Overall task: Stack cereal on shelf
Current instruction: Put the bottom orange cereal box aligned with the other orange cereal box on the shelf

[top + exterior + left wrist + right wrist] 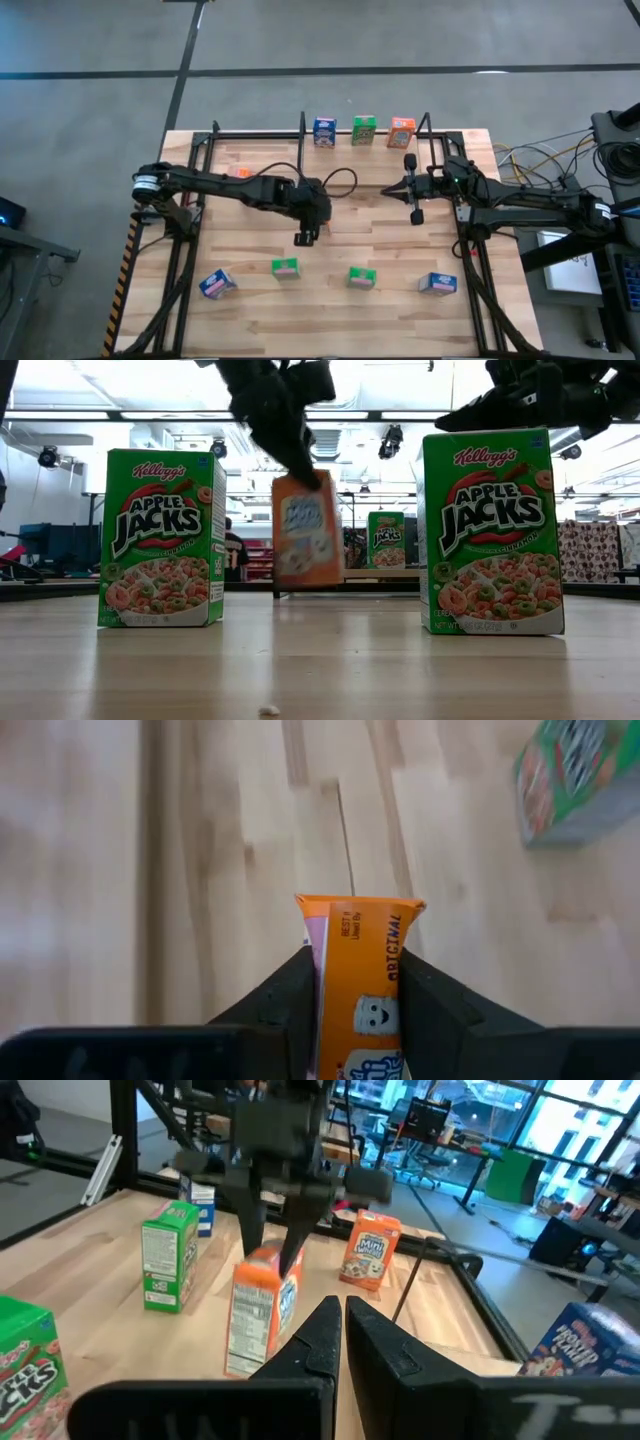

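Note:
My left gripper (305,236) is over the middle of the table, shut on an orange cereal box (307,530), also seen in the right wrist view (262,1315). My right gripper (388,189) waits shut to its right, pointing at it and touching nothing. On the shelf (343,142) at the far edge, a blue box (324,131), a green box (363,129) and an orange box (401,131) stand upright. Another orange box (238,172) rests on the table under the left arm. Two green boxes (285,268) (361,278) and two blue boxes (217,284) (438,284) stand along the near side. My left gripper pinches the orange box's top end (358,970) between its two fingers (285,995), which press on the box's broad faces. The fingers come from above, pointing down. The box hangs below them, slightly tilted; its bottom (305,582) is off the table.
Black side frames (190,230) (470,250) run along the table's left and right edges. Bare wood lies between the near row of boxes and the shelf. In the low view the two green boxes (160,538) (492,532) stand close in front, with a gap between them.

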Controlling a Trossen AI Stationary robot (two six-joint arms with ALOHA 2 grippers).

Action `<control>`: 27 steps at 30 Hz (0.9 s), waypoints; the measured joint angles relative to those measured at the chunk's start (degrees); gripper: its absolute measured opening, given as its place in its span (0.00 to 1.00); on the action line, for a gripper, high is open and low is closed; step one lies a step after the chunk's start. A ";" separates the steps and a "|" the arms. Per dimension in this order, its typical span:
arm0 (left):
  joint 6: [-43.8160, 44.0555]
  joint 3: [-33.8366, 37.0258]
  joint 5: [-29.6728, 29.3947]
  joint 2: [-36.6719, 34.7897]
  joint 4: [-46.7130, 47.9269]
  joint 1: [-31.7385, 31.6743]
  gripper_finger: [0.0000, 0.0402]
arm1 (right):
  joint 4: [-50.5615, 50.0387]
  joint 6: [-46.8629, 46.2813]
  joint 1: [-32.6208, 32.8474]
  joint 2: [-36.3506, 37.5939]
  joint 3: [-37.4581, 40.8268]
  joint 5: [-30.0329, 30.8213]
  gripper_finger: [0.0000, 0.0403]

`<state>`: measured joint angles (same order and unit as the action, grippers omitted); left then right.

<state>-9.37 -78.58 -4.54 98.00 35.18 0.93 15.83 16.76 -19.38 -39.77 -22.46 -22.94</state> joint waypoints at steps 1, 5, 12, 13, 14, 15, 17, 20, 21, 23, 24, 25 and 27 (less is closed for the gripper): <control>-0.66 -1.09 0.02 0.00 0.00 0.00 0.25 | -0.02 -0.63 0.00 0.02 0.13 0.00 0.03; -4.78 -6.49 0.07 0.00 0.24 -0.26 0.27 | -0.08 -1.32 0.00 0.02 0.22 -0.01 0.03; -11.44 -14.39 -0.57 0.00 -5.21 -3.82 0.27 | -0.41 -1.02 0.00 1.76 0.05 -0.02 0.03; -12.06 -14.50 -0.61 0.00 -7.05 -4.64 0.27 | -0.66 -0.87 0.00 2.43 0.04 -0.02 0.03; -12.43 -14.50 -0.61 0.00 -8.73 -5.48 0.27 | -0.82 -0.75 0.01 3.15 0.06 -0.04 0.03; -12.62 -14.47 -0.61 0.07 -10.27 -6.46 0.27 | -0.87 -0.73 0.01 3.91 0.06 -0.12 0.03; -12.63 -14.07 -0.63 0.13 -13.64 -8.63 0.27 | -1.50 -0.75 0.00 5.44 0.06 -0.97 0.03; -10.82 -12.81 -0.84 0.82 -19.47 -11.84 0.27 | -2.64 -0.73 0.00 7.96 0.13 -2.39 0.03; -9.29 -12.74 -0.91 1.32 -20.43 -12.83 0.27 | -2.65 -0.73 0.00 8.71 0.15 -2.91 0.03; -6.44 -12.60 -0.98 3.09 -22.15 -14.36 0.27 | -3.10 -0.73 0.02 10.00 0.19 -3.38 0.03; -5.34 -12.60 -0.98 4.06 -23.46 -14.94 0.27 | -3.51 -0.73 0.02 10.59 0.23 -3.74 0.03; -4.55 -12.60 -0.96 4.96 -24.24 -15.43 0.27 | -3.61 -0.70 0.02 10.97 0.34 -4.11 0.03; -3.84 -12.60 -0.96 7.14 -25.85 -16.13 0.27 | -3.53 -0.65 0.02 11.45 0.58 -4.82 0.03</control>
<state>-13.21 -91.18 -5.49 105.13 9.33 -15.20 12.31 16.12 -19.35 -28.32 -21.87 -27.76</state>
